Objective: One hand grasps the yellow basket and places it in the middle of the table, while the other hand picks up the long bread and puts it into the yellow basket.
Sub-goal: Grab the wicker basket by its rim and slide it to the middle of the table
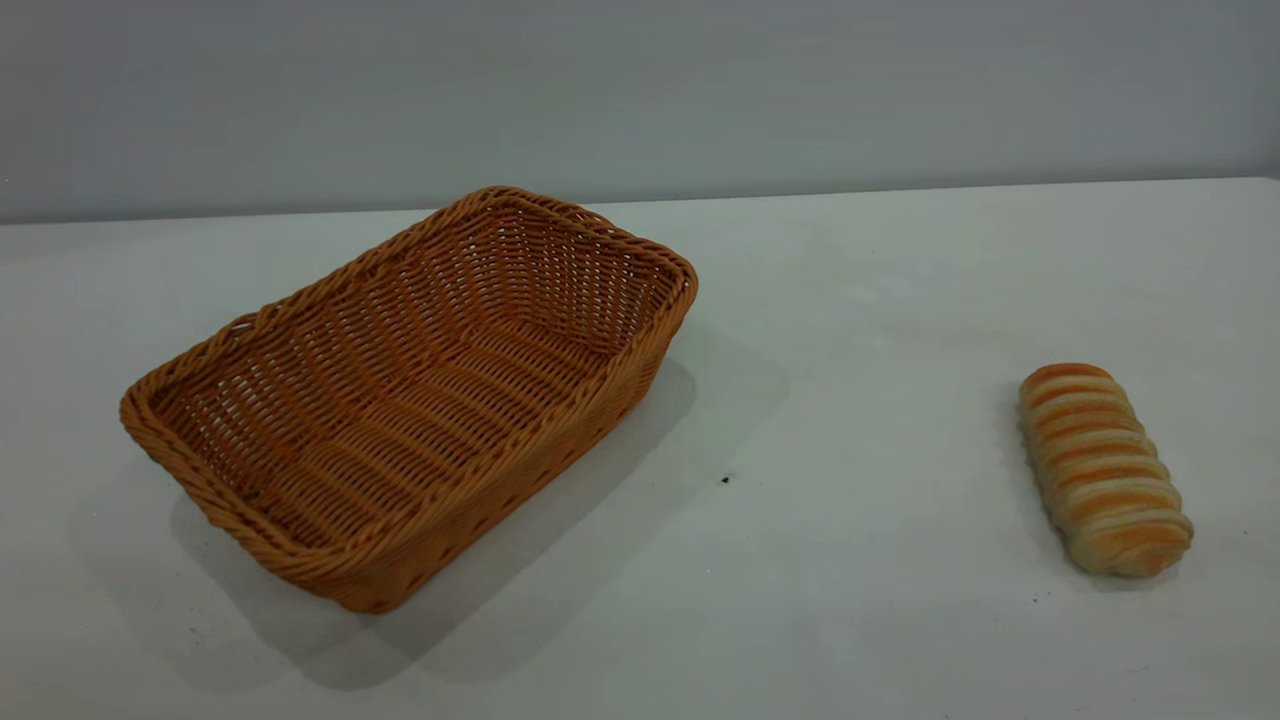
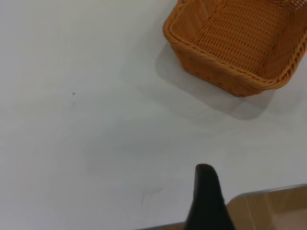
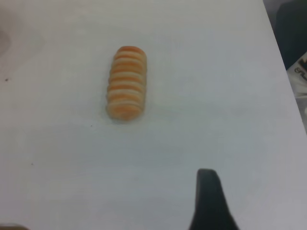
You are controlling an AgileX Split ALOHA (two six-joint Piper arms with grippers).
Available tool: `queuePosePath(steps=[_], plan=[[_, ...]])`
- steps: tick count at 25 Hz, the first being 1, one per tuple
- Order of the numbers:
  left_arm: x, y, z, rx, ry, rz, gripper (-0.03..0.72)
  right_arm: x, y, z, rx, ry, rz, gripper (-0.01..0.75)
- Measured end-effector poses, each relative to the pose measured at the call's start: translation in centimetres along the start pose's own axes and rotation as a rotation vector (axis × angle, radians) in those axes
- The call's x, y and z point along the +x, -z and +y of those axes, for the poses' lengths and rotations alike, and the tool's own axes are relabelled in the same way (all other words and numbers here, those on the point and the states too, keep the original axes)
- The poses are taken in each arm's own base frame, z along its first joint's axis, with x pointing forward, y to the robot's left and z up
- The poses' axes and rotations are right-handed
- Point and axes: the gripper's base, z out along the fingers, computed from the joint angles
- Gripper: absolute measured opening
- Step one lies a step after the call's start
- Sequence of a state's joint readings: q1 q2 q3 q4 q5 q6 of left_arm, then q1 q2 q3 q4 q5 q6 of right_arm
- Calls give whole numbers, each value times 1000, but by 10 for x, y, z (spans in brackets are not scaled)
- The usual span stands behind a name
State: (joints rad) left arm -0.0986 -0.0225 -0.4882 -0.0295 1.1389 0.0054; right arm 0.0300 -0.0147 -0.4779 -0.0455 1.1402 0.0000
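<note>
Left hand (image 2: 206, 191) hangs well short of the yellow basket (image 2: 237, 43); right hand (image 3: 208, 196) faces the long bread (image 3: 125, 82), ahead, its long axis pointing away. Both sit untouched on the desk (image 1: 850, 300). Finger spread: can't tell.

Wall: we note a plain grey wall (image 1: 640, 90) behind the tabletop's far edge.
Light: soft shadows on the white table (image 1: 850, 300).
Floor: brown patch (image 2: 273, 206) past one tabletop edge.
</note>
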Motion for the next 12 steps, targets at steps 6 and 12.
queuePosePath(steps=[6, 12], plan=[[0, 0, 1, 50, -25, 1, 560, 0, 0, 0, -53, 9, -2, 533], [-12, -5, 0, 46, 103, 26, 553, -2, 1, -4, -56, -38, -20, 533]])
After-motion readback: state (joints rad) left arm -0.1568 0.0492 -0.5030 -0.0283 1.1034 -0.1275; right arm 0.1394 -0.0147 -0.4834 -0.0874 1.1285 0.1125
